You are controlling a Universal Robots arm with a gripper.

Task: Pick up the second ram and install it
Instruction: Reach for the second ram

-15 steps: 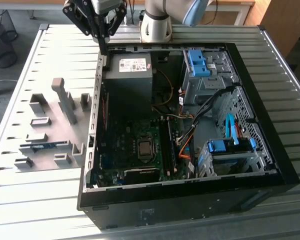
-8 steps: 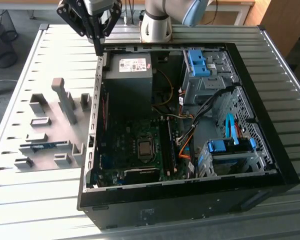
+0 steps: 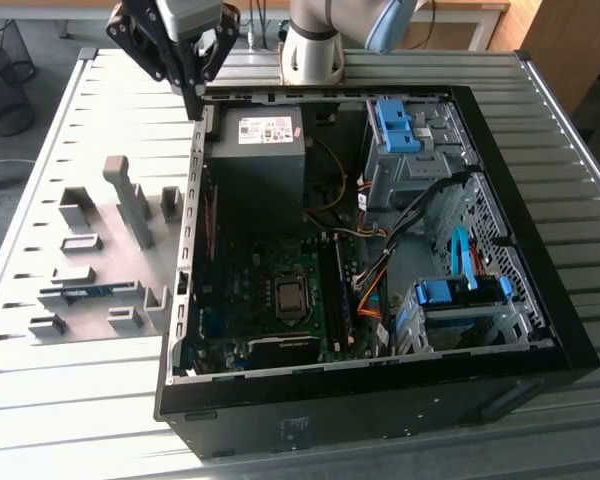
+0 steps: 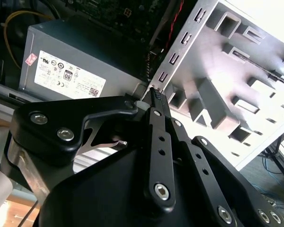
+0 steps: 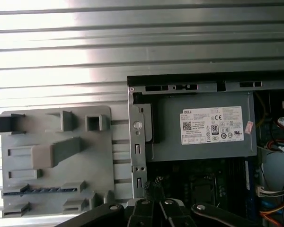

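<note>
The second ram (image 3: 88, 292) lies in a slot of the grey fixture plate (image 3: 35, 250) on the worktop (image 3: 70, 420), beside the open computer case (image 3: 380, 425). The gripper (image 3: 195, 106) hangs at the far end of the case's side wall, well apart from the ram, jaws pressed together and empty.

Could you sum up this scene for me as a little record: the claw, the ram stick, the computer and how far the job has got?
gripper: shut, empty, at the case wall beside the power supply
ram: lying in the grey fixture, apart from the gripper
case: open, on the slatted table, to the exterior view's right of the fixture
progress: ram not yet picked up
</note>
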